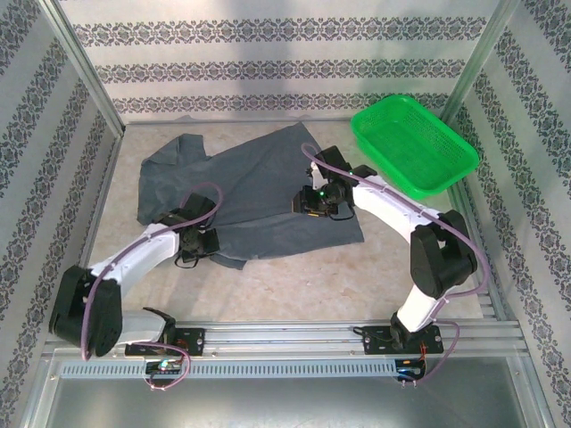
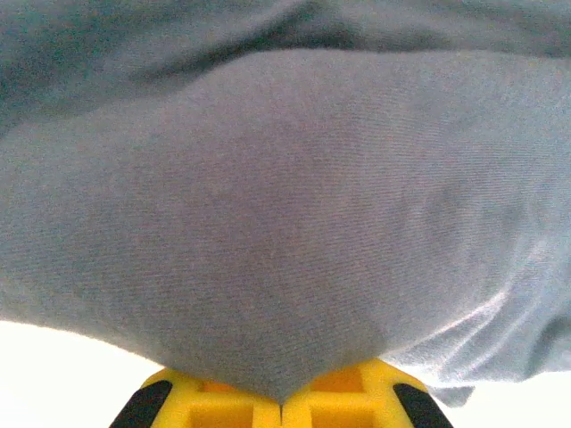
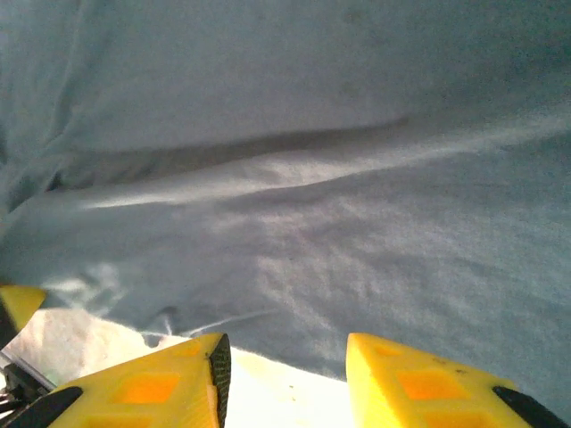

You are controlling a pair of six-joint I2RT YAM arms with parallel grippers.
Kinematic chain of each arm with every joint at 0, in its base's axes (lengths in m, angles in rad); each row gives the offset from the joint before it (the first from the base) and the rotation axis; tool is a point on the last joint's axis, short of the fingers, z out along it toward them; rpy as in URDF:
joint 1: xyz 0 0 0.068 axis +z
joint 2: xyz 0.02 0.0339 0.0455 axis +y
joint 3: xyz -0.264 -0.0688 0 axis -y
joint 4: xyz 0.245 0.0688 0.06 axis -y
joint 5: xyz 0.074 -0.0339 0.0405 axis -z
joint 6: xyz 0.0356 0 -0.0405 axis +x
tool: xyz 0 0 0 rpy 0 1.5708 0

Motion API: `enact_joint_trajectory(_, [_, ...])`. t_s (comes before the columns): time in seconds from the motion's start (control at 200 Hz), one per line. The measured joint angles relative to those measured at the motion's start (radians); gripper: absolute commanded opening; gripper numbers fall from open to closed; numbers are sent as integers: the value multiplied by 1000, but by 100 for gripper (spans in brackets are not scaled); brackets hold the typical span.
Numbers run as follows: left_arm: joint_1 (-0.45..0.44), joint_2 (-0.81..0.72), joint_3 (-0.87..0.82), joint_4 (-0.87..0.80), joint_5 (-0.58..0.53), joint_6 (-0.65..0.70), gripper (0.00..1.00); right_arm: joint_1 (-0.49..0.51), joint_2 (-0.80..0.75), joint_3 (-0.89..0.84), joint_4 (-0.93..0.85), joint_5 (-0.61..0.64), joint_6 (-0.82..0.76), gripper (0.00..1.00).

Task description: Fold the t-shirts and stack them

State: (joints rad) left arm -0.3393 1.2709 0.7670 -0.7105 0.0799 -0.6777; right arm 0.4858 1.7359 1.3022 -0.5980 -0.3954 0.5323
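A dark slate-grey t-shirt [image 1: 250,183] lies spread on the table, left of centre, with a few wrinkles. My left gripper [image 1: 202,239] sits at the shirt's near-left hem. In the left wrist view its yellow fingers [image 2: 223,406] meet tip to tip, and a bunched fold of the t-shirt [image 2: 285,223] is pinched between them. My right gripper [image 1: 314,203] is well above the shirt's right part. In the right wrist view this right gripper [image 3: 285,366] is open, its fingers [image 3: 161,379] over the t-shirt [image 3: 312,178], with some pale table showing between them.
A bright green mesh basket [image 1: 413,143] stands at the back right, with nothing visible inside. Patterned walls and metal posts close in the table on three sides. The bare tabletop [image 1: 294,285] stretches between the shirt and the arm bases.
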Motion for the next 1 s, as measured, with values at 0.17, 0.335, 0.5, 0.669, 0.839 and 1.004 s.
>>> enact_joint_trajectory(0.17, [-12, -78, -19, -68, 56, -92, 0, 1, 164, 98, 14, -11, 23, 39])
enact_joint_trajectory(0.335, [-33, -86, -19, -124, 105, -143, 0, 10, 326, 219, 11, 1, 50, 35])
enact_joint_trajectory(0.5, [-56, -86, -19, -151, 157, -184, 0, 14, 489, 399, -77, 68, 68, 32])
enact_joint_trajectory(0.669, [-117, -86, -19, -157, 217, -233, 0, -16, 568, 551, -204, 138, 72, 29])
enact_joint_trajectory(0.839, [-183, -75, -34, -113, 299, -279, 31, -96, 603, 615, -278, 169, 75, 27])
enact_joint_trajectory(1.004, [-182, -78, -31, -119, 278, -309, 71, -150, 649, 700, -326, 180, 63, 27])
